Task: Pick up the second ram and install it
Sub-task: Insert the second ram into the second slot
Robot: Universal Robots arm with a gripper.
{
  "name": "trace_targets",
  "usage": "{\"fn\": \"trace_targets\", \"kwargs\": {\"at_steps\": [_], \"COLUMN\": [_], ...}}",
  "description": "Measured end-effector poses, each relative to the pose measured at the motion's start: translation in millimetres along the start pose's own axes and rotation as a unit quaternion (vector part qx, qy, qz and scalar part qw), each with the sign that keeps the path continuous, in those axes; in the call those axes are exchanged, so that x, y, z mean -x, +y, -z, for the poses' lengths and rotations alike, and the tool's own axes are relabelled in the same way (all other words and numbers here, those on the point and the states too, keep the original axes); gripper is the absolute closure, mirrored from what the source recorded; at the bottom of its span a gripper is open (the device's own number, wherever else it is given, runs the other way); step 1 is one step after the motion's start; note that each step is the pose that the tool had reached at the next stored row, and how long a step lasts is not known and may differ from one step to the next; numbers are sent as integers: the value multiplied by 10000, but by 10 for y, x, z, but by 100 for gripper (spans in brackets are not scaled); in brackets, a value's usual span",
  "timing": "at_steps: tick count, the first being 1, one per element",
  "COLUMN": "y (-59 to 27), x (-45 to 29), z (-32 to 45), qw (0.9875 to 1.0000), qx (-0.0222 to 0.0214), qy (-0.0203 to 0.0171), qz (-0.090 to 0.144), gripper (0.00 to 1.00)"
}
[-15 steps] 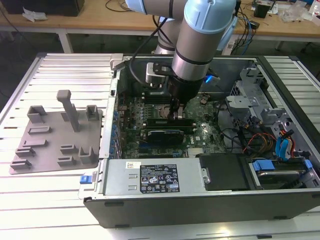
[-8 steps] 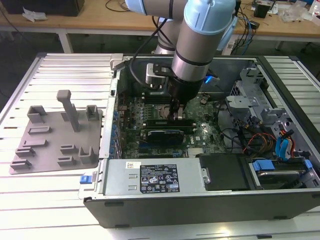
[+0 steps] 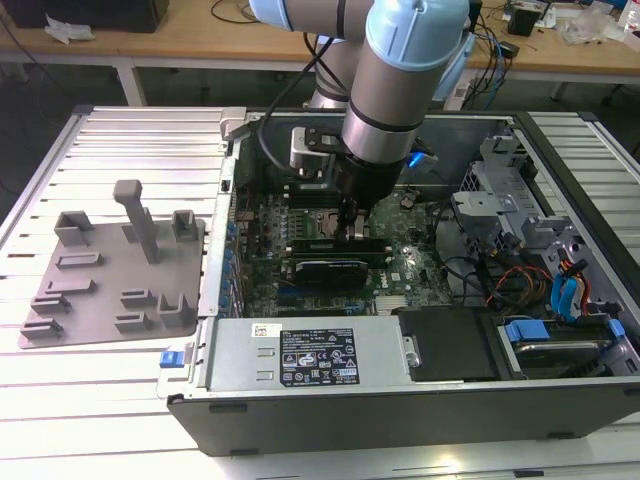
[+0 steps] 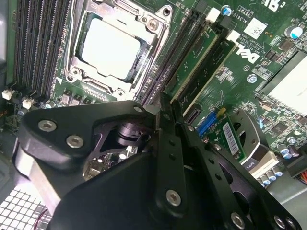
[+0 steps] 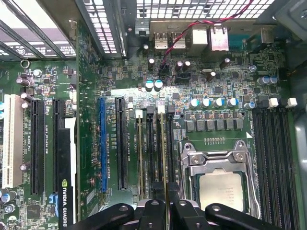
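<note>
The gripper (image 5: 165, 203) is seen closed on the second ram (image 5: 166, 158). The stick is held upright in a slot just beside the processor (image 5: 221, 189), on the motherboard (image 5: 216, 91).

I see an open computer case (image 3: 420, 400) on the slatted bench (image 3: 120, 380), a grey fixture tray (image 3: 110, 285) beside it, and the silver processor (image 5: 225, 189) seated in its socket.

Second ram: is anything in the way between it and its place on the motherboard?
Nothing visible does. The second ram already stands on edge on the motherboard beside the processor, in line with the gripper.
</note>
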State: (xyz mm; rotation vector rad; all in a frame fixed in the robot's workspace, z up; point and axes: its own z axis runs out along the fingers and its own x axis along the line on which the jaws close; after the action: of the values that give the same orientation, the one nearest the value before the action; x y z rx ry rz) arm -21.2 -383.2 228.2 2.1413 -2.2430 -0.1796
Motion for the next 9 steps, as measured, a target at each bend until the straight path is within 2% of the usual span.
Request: {"fn": "trace_targets", "kwargs": {"at_steps": [9], "y": [0], "x": [20], "z": [-15], "qw": [10000], "qx": [2], "qy": [4], "qz": [50], "gripper": [89]}}
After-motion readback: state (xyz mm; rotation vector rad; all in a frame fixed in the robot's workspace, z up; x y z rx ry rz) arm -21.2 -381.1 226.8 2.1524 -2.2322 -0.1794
